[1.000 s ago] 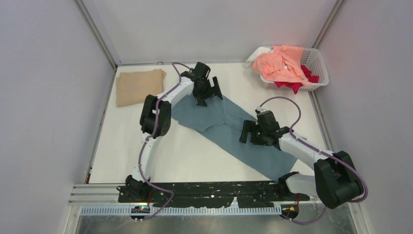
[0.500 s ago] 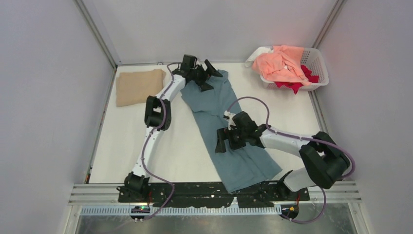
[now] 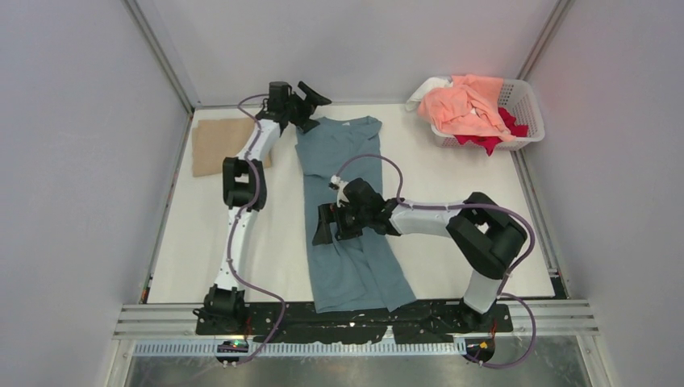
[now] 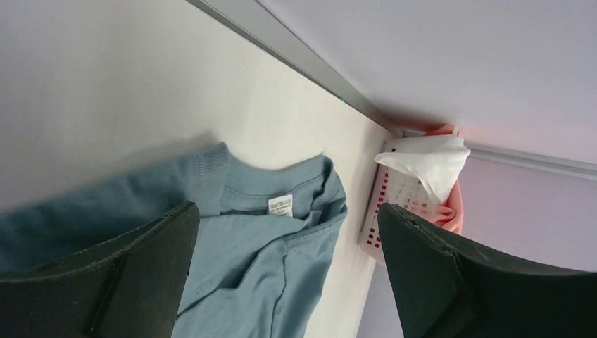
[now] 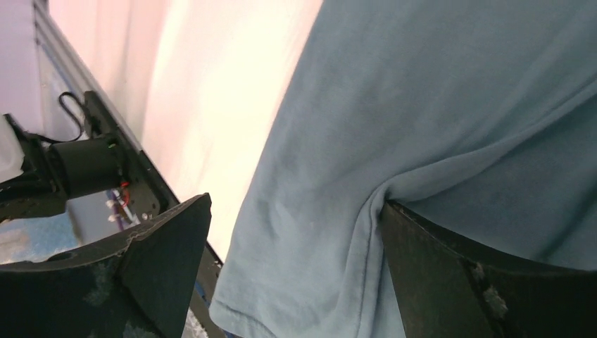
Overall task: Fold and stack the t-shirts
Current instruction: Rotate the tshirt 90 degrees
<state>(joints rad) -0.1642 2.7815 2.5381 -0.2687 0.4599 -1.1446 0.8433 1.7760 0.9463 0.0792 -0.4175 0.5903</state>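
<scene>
- A robot laboratory test cell: a white table (image 3: 452,173) is boxed in by plain pale panels (image 3: 81,161) on aluminium frame posts (image 3: 161,56).
- A left arm (image 3: 242,181) and a right arm (image 3: 427,218) are bolted to a black rail (image 3: 355,318) along the bottom of the frame.
- Laundry serves as the work material: a teal t-shirt (image 3: 323,153) at centre and a lattice basket (image 3: 528,101) at upper right.

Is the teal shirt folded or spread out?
Spread full length: the teal t-shirt lies as a long strip, collar far, hem near; seemingly narrowed lengthwise, no crosswise fold.

Tan t-shirt (image 3: 208,147) partly behind left arm (image 3: 240,182); teal t-shirt (image 3: 343,161) label (image 4: 280,205) unreadable.
</scene>
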